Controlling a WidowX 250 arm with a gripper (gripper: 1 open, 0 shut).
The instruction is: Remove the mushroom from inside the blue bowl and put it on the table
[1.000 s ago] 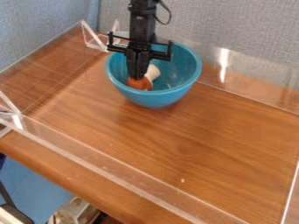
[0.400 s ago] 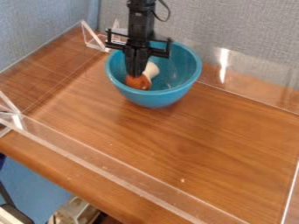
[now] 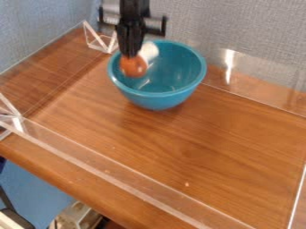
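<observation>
My gripper (image 3: 131,61) hangs straight down over the left rim of the blue bowl (image 3: 167,79), shut on the mushroom (image 3: 131,65). The mushroom's reddish-brown cap shows just below the fingers, lifted above the rim with its pale stem against them. The bowl sits at the back of the brown table (image 3: 180,143) with nothing else visible inside it.
Low clear acrylic walls (image 3: 72,161) edge the tabletop on all sides. A grey wall stands close behind the bowl. Wide bare wood lies in front and to the right of the bowl.
The gripper has risen out of the bowl and shifted slightly left, carrying the mushroom up from the bowl's floor to above its left rim.
</observation>
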